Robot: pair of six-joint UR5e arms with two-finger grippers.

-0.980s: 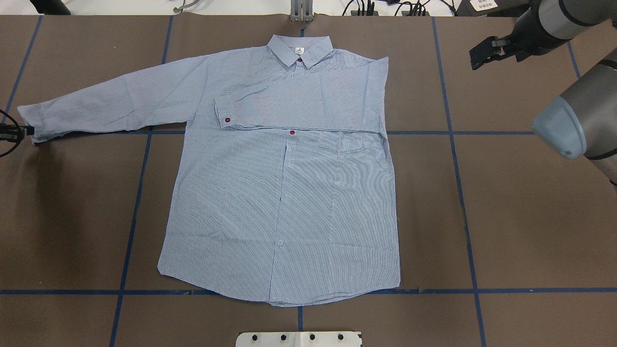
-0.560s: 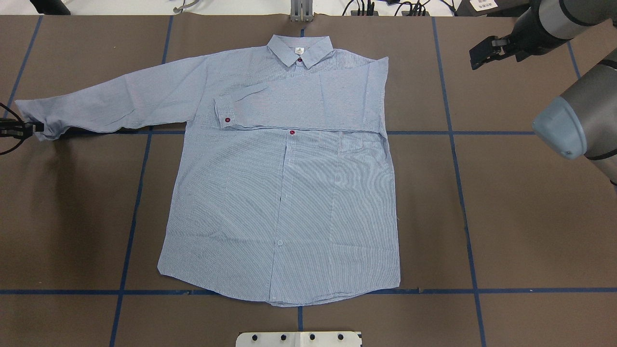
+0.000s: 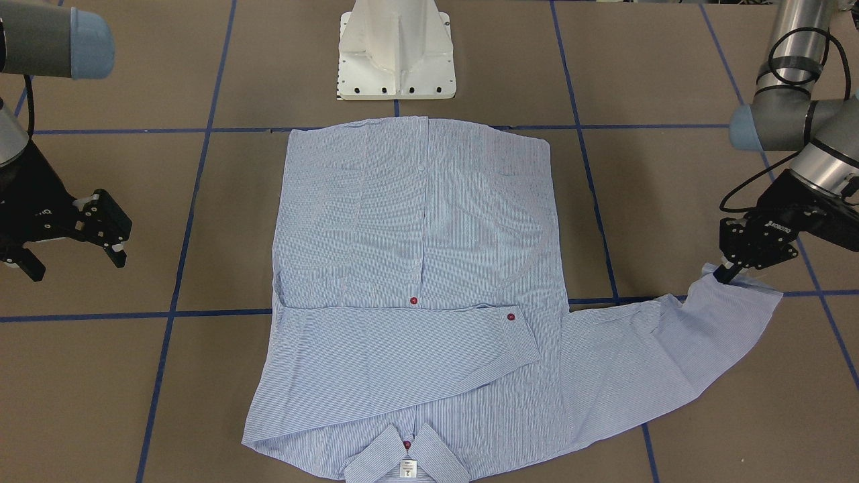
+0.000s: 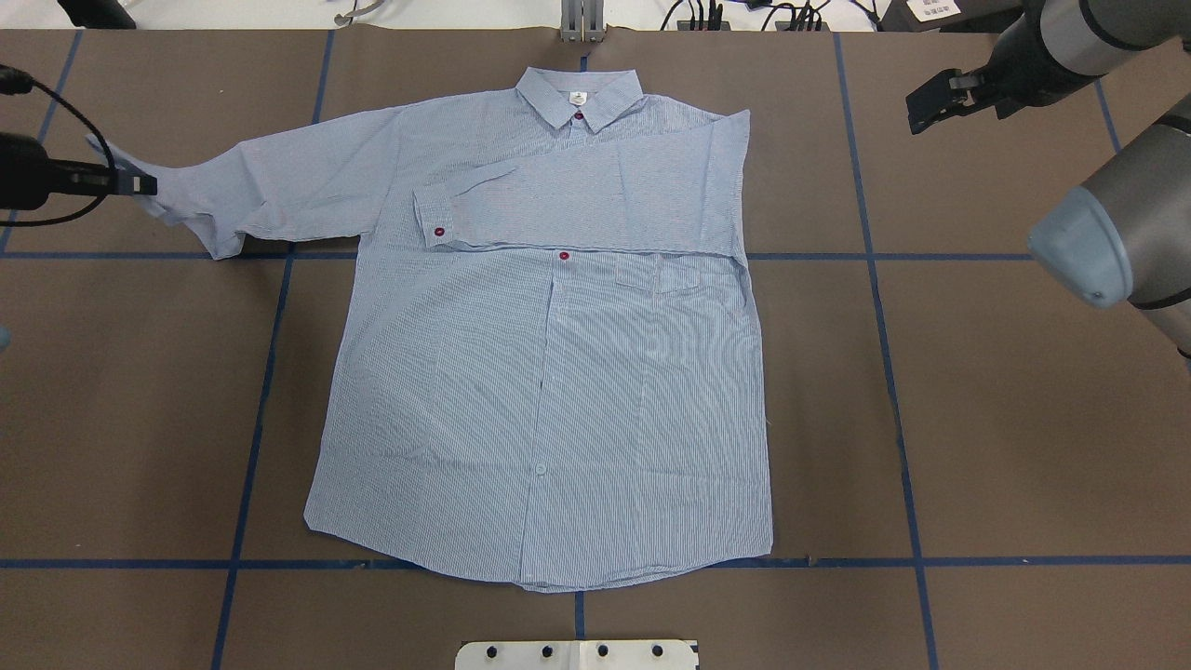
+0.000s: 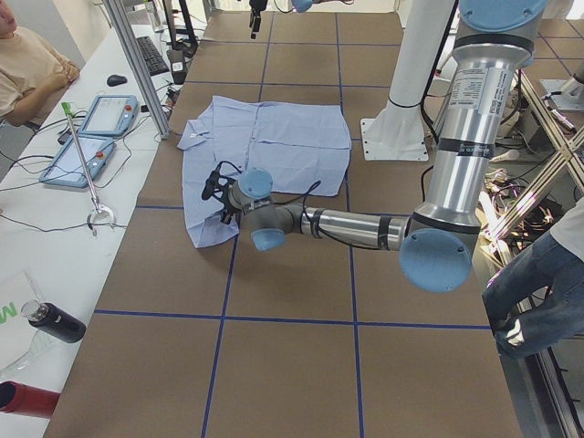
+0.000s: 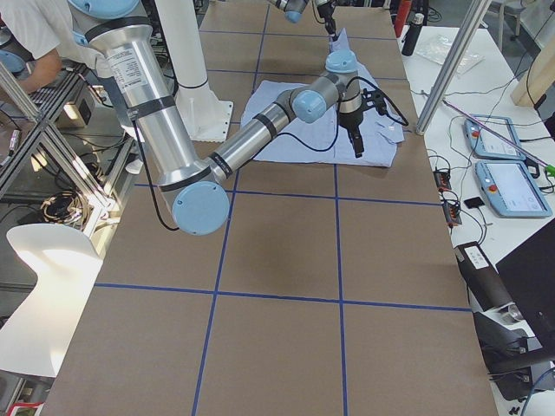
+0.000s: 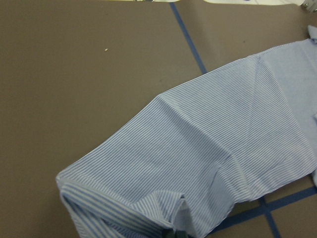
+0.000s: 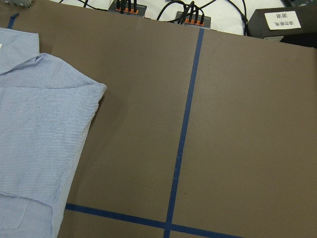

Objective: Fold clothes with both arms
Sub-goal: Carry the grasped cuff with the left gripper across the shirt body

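On the table, flat striped shirt

White "ROBOTIQ" on the black jaws housing of the left arm

The front view's bottom edge cuts off the collar of the shirt; its neck label is too small to read.

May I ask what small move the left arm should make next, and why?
Probably carry the left gripper inward over the shirt: it pinches the outstretched sleeve's cuff, while the other sleeve already lies folded across the chest.
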